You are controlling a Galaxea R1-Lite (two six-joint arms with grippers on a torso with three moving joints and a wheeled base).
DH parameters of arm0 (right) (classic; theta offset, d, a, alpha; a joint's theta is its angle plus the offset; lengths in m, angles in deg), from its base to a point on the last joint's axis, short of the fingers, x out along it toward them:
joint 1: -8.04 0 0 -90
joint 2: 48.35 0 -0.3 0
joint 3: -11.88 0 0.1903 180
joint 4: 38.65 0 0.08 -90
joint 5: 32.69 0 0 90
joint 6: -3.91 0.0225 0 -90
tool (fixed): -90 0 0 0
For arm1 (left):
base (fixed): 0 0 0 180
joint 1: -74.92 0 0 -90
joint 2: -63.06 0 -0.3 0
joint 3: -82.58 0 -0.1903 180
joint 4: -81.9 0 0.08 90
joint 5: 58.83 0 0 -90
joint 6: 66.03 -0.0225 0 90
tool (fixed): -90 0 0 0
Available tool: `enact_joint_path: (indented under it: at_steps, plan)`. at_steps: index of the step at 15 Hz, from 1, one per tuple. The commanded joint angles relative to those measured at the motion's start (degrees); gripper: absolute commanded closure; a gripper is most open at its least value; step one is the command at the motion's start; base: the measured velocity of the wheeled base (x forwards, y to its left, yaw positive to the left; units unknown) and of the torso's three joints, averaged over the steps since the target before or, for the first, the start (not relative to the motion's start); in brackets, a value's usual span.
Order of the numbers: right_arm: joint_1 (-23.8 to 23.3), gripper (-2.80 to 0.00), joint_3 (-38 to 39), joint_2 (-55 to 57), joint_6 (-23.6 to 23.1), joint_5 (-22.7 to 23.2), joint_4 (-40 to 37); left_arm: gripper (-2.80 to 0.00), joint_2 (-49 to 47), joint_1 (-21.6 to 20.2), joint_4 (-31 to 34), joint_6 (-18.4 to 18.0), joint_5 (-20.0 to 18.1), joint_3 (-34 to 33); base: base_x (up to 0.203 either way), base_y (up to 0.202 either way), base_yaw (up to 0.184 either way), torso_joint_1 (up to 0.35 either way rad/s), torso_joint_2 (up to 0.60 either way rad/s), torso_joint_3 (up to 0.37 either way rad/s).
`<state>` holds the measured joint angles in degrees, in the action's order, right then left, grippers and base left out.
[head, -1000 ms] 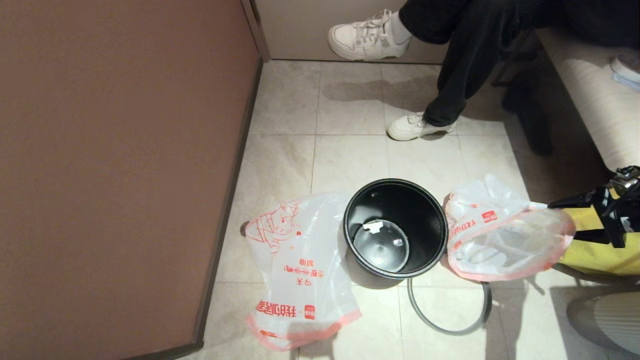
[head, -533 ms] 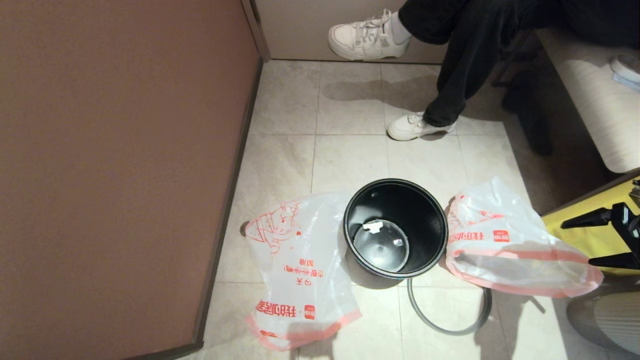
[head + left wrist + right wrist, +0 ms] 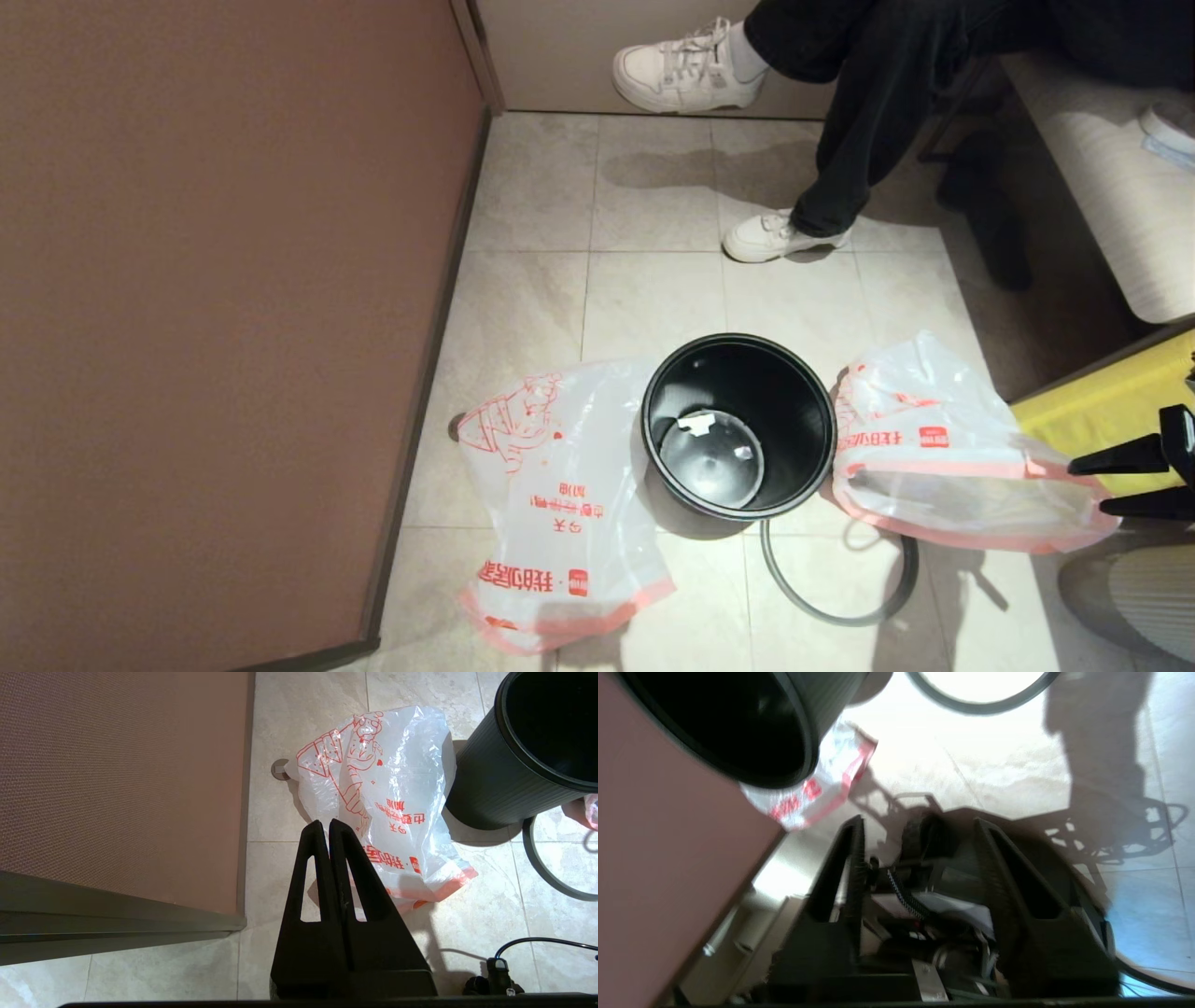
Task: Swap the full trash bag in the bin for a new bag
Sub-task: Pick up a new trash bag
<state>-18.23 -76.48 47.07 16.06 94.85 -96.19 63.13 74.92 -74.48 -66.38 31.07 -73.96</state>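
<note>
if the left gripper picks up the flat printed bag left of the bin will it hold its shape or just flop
The new bag would probably flop: it lies thin, limp and wrinkled on the tiles. It is likely very light, since nothing shows through it. The glossy film may slip from the left gripper, so pinching the pink hem seems safer.

Room evenly lit from overhead, warm cast. Head view sharp; soft shadows on floor tiles (image 3: 653, 289) below seated person's legs (image 3: 859, 112). Bin (image 3: 738, 425) interior glossy, pale highlights on its bottom. Left wrist view crisp. Right wrist view blurred throughout, floor blown out to white glare near grey ring (image 3: 980, 700), hard dark shadows beside it.
</note>
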Motion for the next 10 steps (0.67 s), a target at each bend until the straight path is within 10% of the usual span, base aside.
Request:
enact_joint_path:
  at_steps: [1,10]
  plan:
    - [4.0,0.0,1.6,-5.1,-0.9,0.5,-1.6,0.0,-0.1,0.0,0.0,0.0,0.0,0.0,0.0,0.0,0.0,0.0,0.0,0.0]
    - [22.3,0.0,5.8,-33.2,3.1,-10.5,-12.4,0.0,-0.1,0.0,0.5,-0.6,-0.1,0.1,0.0,0.0,0.0,0.0,0.0,0.0]
